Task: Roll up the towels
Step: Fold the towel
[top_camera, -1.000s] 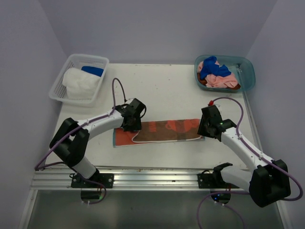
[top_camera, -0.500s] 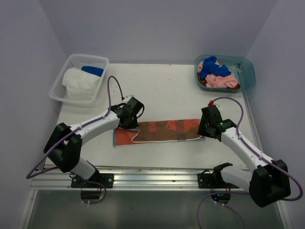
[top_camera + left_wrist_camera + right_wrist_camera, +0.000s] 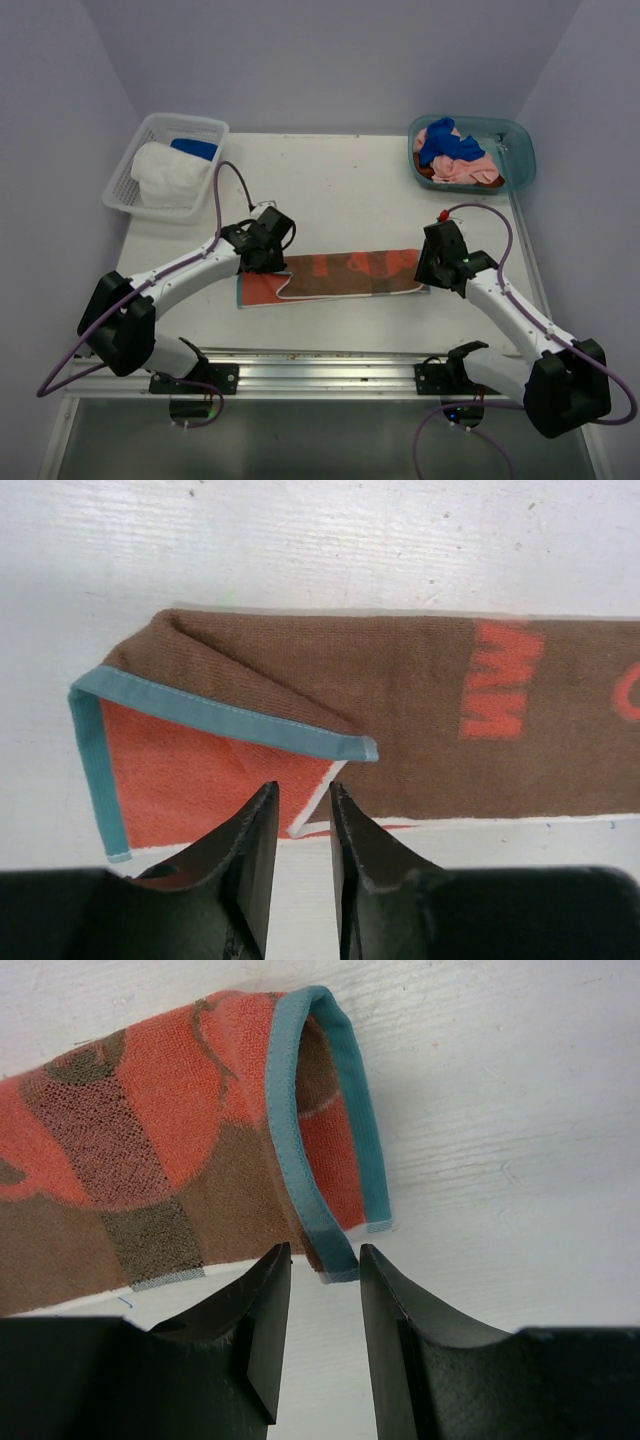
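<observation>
**Here, one hand at each end of a flat towel**

A long brown and orange towel (image 3: 335,275) lies flat on the tabletop (image 3: 350,190), near its front edge, between the two arms. The left hand (image 3: 269,263) sits over the towel's left end. Its jaws stand a narrow way apart, and nothing is clearly pinched between them. In the left wrist view, that end is folded over at a slant, with a teal hem (image 3: 215,718) running across the orange underside just beyond the hand (image 3: 303,785). The right hand (image 3: 426,278) sits at the right end, with its jaws moderately apart. The towel's teal-hemmed corner (curled up a little) lies just beyond its tips (image 3: 325,1255), not gripped.

At the far left, a white basket (image 3: 125,185) holds a white towel (image 3: 165,175) and a blue towel (image 3: 195,148). At the far right, a teal tub (image 3: 520,150) holds a heap of pink and blue towels (image 3: 460,160).
</observation>
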`<action>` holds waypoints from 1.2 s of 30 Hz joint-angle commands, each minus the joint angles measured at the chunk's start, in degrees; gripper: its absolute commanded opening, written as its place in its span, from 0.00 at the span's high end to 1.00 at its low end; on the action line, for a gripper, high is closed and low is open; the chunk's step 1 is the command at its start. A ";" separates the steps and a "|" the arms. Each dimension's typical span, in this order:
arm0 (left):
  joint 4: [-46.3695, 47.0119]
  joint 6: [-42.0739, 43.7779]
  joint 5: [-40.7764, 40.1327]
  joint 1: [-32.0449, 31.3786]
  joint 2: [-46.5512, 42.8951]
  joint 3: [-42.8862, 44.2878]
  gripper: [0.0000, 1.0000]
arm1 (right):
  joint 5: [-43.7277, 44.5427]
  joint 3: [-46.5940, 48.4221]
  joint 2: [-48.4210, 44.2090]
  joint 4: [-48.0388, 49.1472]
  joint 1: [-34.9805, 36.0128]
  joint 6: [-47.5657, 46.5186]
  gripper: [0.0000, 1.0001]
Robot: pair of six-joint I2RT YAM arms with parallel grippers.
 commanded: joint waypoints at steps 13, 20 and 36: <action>3.94 -5.94 2.16 -0.81 2.98 -0.95 0.12 | -0.40 0.55 -3.31 -0.77 -0.22 -0.66 0.62; 5.26 -7.27 3.13 -0.90 5.10 -0.77 0.26 | -0.57 0.90 -3.66 -1.21 -0.22 -0.66 0.63; 6.58 -7.09 3.22 -0.98 8.18 0.19 0.54 | -0.58 0.64 -4.71 -1.82 -0.22 -0.57 0.63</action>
